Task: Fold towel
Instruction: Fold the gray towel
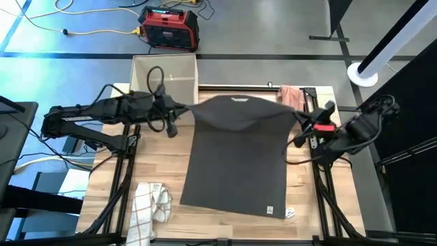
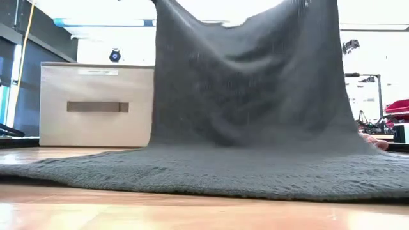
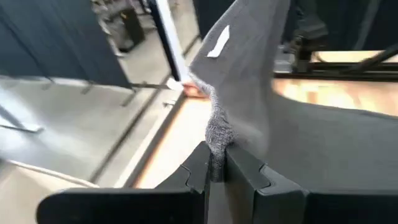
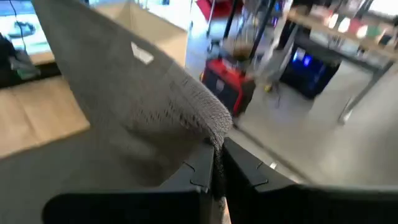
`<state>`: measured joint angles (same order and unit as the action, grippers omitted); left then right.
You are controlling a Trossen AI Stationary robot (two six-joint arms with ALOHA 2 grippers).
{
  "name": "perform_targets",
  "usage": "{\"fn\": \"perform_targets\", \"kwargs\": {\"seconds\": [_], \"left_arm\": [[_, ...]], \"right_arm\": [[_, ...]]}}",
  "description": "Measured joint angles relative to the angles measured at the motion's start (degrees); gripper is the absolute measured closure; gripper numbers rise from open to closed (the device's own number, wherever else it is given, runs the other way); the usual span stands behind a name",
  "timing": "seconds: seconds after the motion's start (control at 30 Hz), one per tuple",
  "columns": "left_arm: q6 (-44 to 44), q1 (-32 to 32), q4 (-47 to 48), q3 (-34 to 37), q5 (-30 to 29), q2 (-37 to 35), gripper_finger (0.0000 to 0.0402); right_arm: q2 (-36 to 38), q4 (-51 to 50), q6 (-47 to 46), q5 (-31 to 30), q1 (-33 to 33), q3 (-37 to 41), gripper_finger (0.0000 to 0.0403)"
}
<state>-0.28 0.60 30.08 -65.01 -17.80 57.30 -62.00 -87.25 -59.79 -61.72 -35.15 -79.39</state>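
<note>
A dark grey towel [image 1: 235, 160] has its near part flat on the wooden table [image 1: 164, 171], while its far edge, bearing a white label [image 1: 239, 100], is raised above the table. My left gripper [image 1: 183, 108] is shut on the far left corner and my right gripper [image 1: 302, 117] on the far right corner. In the low view the towel [image 2: 249, 96] hangs down like a curtain onto its flat part [image 2: 204, 172]; both grippers are above that picture's top. My left gripper pinches the towel's far left corner [image 3: 216, 134] between its two fingers, coming roughly level from the table's left. The cloth bunches at the fingertips and slopes away, its near part on the table. My right gripper pinches the far right corner [image 4: 214, 121] between its two fingers, coming from the table's right. The cloth bunches there too; the raised edge dips a little between the two holds.
A beige bin [image 1: 164, 72] stands at the far left edge. A pink cloth [image 1: 290, 94] lies by the far right corner and a white checked cloth [image 1: 147, 205] at the near left. A red power unit [image 1: 169, 27] sits on the floor beyond.
</note>
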Motion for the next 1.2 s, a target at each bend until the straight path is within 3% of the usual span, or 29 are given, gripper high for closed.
{"fn": "perform_targets", "kwargs": {"seconds": [0.27,0.37,0.47,0.57,0.67,0.87,1.2], "left_arm": [[-11.78,-3.46,-0.52,9.43,8.90,0.16,0.0383],[-17.14,-8.50,-0.21,14.24,13.39,0.56,0.0383],[-23.27,-13.85,-2.22,18.08,13.63,0.59,0.0383],[-27.98,-18.20,-9.98,22.29,12.93,1.32,0.0383],[-29.80,-21.29,-16.82,26.01,14.92,3.44,0.0383],[-34.55,-24.57,-21.08,29.43,17.28,10.04,0.0377],[-39.55,-26.82,-30.18,29.76,27.04,21.78,0.0326]], "right_arm": [[0.29,7.02,-10.51,16.31,-3.66,13.79,0.0395],[0.28,15.77,-11.88,24.24,-6.74,18.37,0.0395],[0.11,27.56,-12.09,31.87,-9.99,22.55,0.0395],[-0.70,36.50,-12.13,38.00,-12.96,26.43,0.0395],[-2.16,43.16,-13.62,41.21,-15.32,30.77,0.0395],[-7.19,59.52,-15.68,48.14,-16.64,39.68,0.0394],[-14.35,63.49,-16.34,60.38,-16.62,41.55,0.0353]]}}
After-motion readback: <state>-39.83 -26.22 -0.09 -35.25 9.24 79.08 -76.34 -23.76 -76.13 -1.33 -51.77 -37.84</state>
